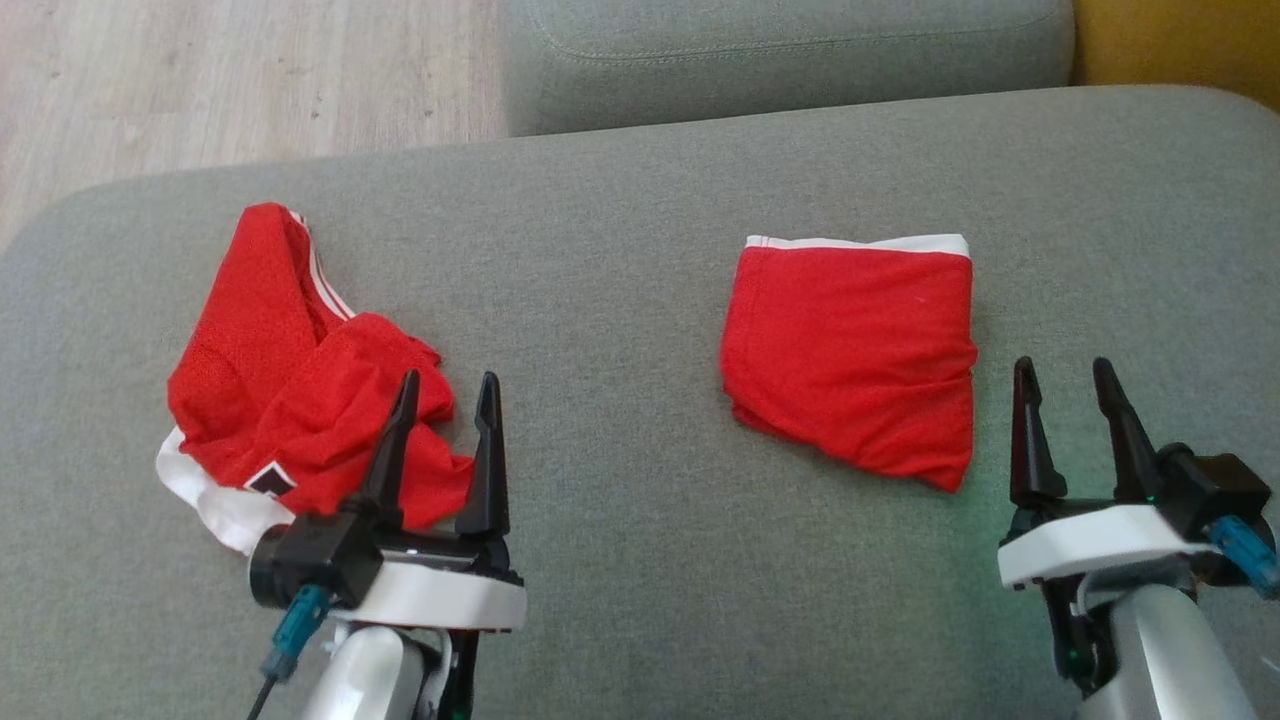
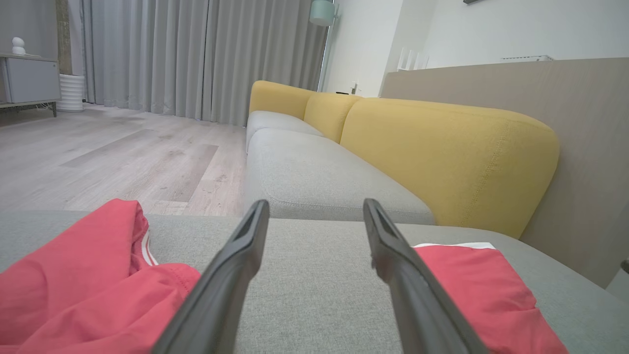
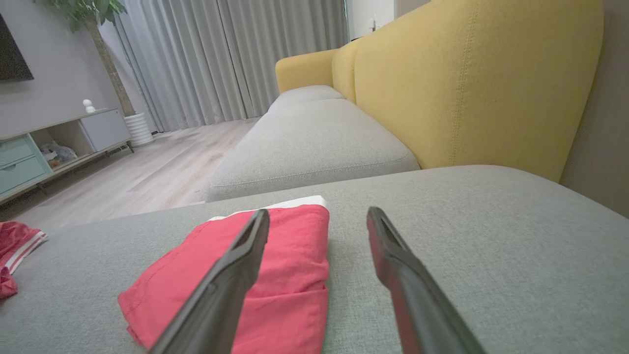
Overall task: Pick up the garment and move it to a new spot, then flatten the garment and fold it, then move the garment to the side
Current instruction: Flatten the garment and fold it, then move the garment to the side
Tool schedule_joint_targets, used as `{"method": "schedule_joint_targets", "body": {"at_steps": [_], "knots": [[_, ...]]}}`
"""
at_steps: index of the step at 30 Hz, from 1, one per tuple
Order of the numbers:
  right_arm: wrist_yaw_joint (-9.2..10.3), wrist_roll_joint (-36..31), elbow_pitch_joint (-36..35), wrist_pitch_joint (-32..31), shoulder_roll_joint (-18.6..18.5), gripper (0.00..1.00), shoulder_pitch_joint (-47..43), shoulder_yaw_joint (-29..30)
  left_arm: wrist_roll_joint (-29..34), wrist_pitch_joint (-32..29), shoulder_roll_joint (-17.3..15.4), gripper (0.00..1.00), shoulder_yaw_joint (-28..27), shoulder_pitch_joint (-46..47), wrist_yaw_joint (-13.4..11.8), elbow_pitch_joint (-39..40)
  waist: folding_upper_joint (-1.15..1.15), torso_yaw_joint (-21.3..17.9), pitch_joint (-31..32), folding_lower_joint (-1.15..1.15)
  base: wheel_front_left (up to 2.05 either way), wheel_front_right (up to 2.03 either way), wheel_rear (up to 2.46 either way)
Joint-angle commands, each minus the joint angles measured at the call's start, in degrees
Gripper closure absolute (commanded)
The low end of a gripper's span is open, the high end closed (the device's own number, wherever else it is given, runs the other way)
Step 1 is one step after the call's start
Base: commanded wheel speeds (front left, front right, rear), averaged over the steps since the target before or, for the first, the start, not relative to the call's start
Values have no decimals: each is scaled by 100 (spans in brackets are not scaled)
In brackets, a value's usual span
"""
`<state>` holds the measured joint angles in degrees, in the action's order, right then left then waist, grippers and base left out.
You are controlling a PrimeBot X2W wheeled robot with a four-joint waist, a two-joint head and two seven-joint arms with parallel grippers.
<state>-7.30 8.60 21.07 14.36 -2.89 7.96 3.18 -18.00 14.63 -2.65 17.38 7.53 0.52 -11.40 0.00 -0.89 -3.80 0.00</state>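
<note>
**Red folded garment [image 1: 850, 360] resting on sofa seat [image 1: 620, 250]**

It is lying on the seat's right half, with a crumpled garment [image 1: 290, 400] on the left half. The left claw [image 1: 448, 380] and right claw [image 1: 1062, 366] are hovering at the near edge, both spread, gripping nothing.

Open cushion [image 1: 600, 400] runs between the crumpled garment [image 1: 290, 380], left, and the folded garment [image 1: 850, 350], right (the far strip lies bare too).
</note>
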Motion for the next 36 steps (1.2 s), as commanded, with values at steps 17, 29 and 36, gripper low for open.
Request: {"method": "schedule_joint_targets", "body": {"at_steps": [17, 29, 36], "knots": [[-19, -404, -48, -210, 1, 0, 615, -15, 79, 37, -22, 0, -163, 317, 62, 175, 0, 165, -439, 0, 0, 0, 0], [-19, -197, 1331, -963, 1, 0, 1572, 378, 109, 37, -22, 0, -60, 760, 162, 151, 0, 490, -1148, 0, 0, 0, 0], [-19, -347, 1945, -896, 1, 100, 1799, 168, 73, 37, -22, 0, -42, 821, 139, 122, 0, 546, -1134, 0, 0, 0, 0]]}}
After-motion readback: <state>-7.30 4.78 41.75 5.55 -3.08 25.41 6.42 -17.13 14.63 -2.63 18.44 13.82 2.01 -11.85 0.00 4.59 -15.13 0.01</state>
